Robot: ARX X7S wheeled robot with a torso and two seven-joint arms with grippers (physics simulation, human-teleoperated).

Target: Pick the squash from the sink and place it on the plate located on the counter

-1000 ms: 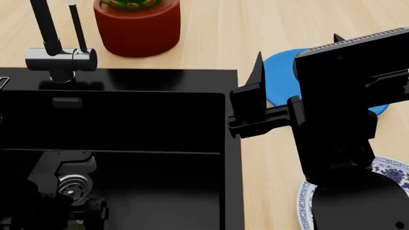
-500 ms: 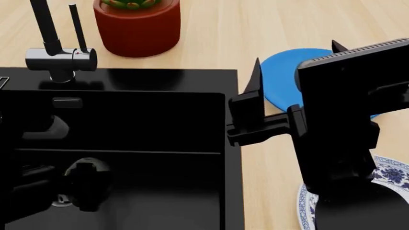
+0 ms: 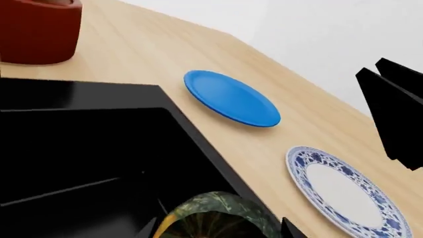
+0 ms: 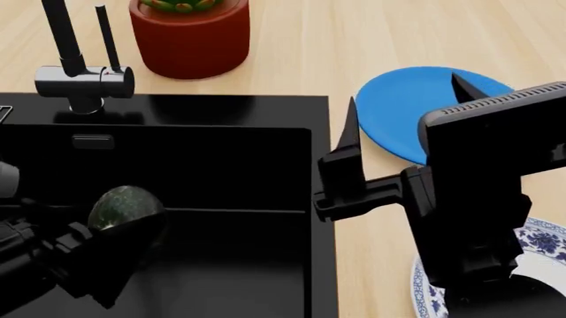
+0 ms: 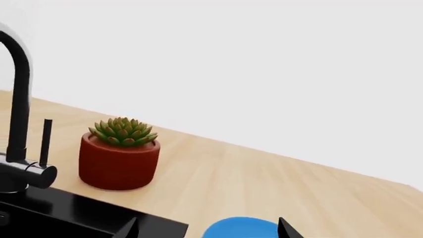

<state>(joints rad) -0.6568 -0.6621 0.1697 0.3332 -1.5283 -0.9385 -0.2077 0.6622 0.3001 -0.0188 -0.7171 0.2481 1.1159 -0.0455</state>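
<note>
Left gripper (image 4: 119,228) around squash (image 4: 124,207)

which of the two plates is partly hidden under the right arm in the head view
The white plate with the blue floral rim, at the counter's near edge; the plain blue plate lies farther back, mostly uncovered.

Setting: simulated kitchen. Evidence: light wood-grain counter (image 4: 292,46) with a black recessed sink (image 4: 221,172) set into it; black-and-chrome faucet (image 4: 79,73) at the sink's back edge. Red pot with succulent (image 5: 120,153) stands on the counter behind the sink, near the faucet. Two plates on the counter beside the sink's right edge: plain blue plate (image 3: 231,97) and white plate with blue floral rim (image 3: 343,191). Plain white wall (image 5: 264,64) runs along the counter's back edge.
</note>
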